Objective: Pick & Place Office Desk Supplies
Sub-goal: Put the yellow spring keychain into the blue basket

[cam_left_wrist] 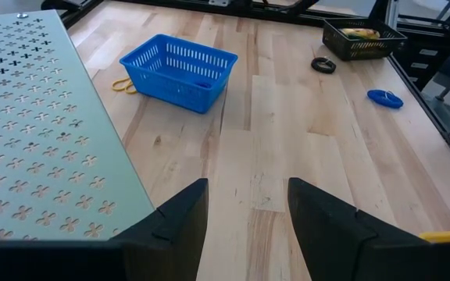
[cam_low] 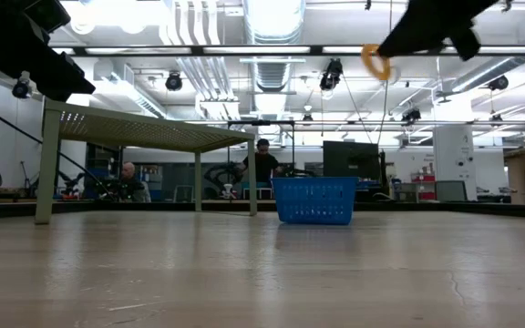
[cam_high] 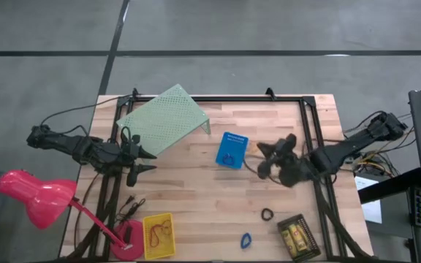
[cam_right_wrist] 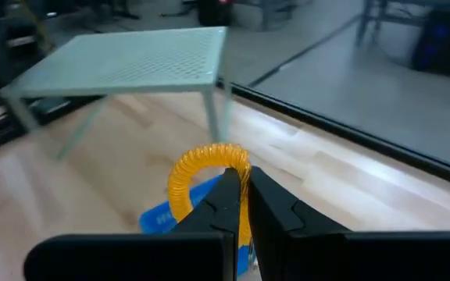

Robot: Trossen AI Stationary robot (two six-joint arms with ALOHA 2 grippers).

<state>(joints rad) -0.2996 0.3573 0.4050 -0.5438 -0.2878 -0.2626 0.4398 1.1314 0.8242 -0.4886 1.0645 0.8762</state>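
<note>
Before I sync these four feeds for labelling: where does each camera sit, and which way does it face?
High: overhead, straight down; both arms, blue bin.
Low: table height, level across; blue bin, arms above, orange ring hanging.
Left wrist: past the open left gripper, toward blue bin and riser.
Right wrist: past the right gripper, shut on the orange ring.
Shared: all show the blue bin.

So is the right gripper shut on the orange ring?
Yes: the right gripper is shut, pinching the orange ring between its fingertips above the blue bin.
</note>
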